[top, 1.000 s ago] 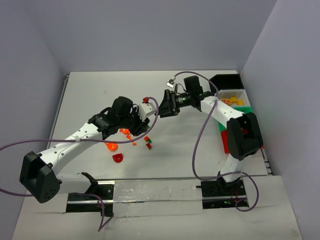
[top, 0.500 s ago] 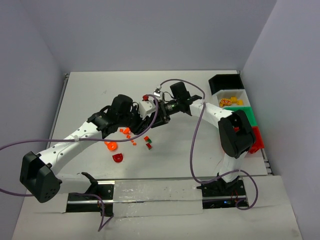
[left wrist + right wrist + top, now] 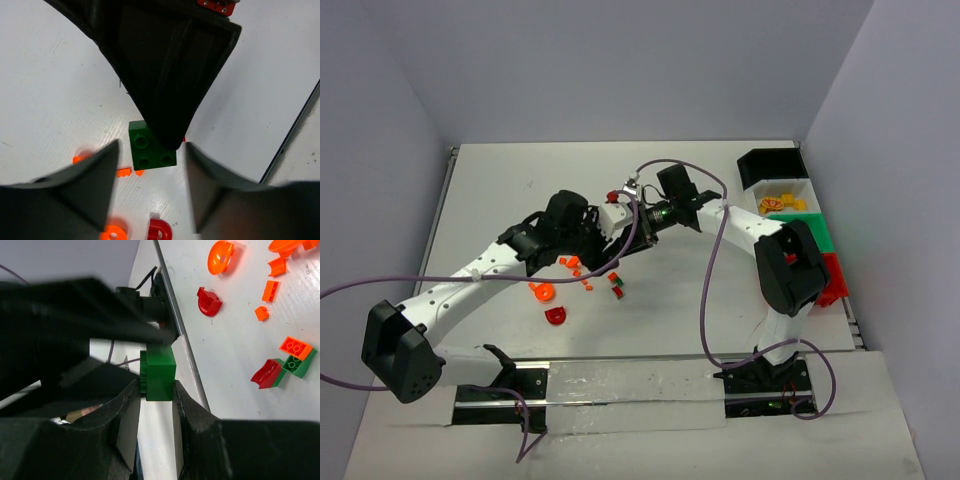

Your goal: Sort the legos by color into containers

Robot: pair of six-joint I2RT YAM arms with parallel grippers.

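Right claw (image 3: 156, 390) closed on green lego (image 3: 159, 372), left claw (image 3: 151, 151) loosened

Left hand (image 3: 608, 243) beside right hand (image 3: 636, 226), above legos (image 3: 582, 274)

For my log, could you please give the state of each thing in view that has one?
Right end effector, shut on green brick.
Left end effector, open, not touching the brick.
Green brick, gripped on two sides.
White bin, holding yellow pieces.
Black bin, contents not visible.
Loose legos, scattered on table.
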